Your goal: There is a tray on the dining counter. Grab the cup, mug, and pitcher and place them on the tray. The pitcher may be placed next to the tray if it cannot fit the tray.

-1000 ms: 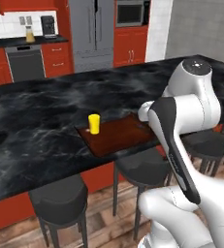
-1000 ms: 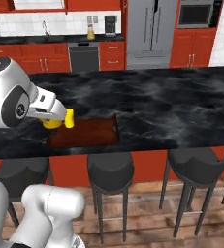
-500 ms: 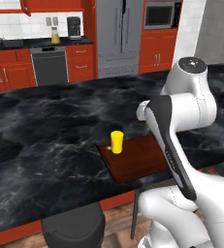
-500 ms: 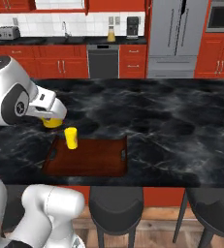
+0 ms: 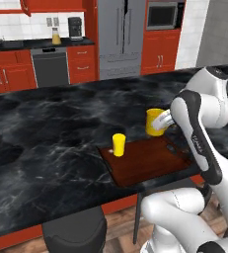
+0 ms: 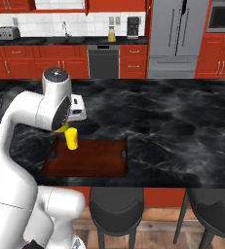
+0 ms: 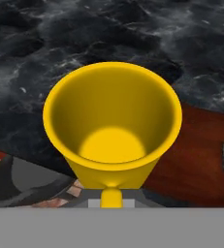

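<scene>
My gripper (image 5: 166, 121) is shut on the handle side of the short yellow mug (image 5: 154, 122), holding it in the air near the far edge of the dark wooden tray (image 5: 147, 160). The hand view looks into the empty mug (image 7: 112, 121), with the tray (image 7: 200, 155) to its right. The small yellow cup (image 5: 118, 144) stands upright on the tray; it is the cup (image 6: 72, 138) just beside my hand. The pitcher (image 5: 56, 36) of orange juice stands on the far worktop, next to the coffee machine. The dining counter (image 5: 46, 138) carries the tray near its front edge.
Dark round stools (image 6: 116, 199) stand under the island's front edge. A coffee machine (image 6: 133, 27), a toaster (image 6: 9, 33) and a sink tap (image 6: 64, 29) line the back worktop, with a dishwasher (image 6: 103, 61) below and a steel fridge (image 6: 175, 36) on the right.
The whole picture has shifted, so the base has driven and the island now looks closer. The mug stays in my grip, and the cup stays on the tray.
</scene>
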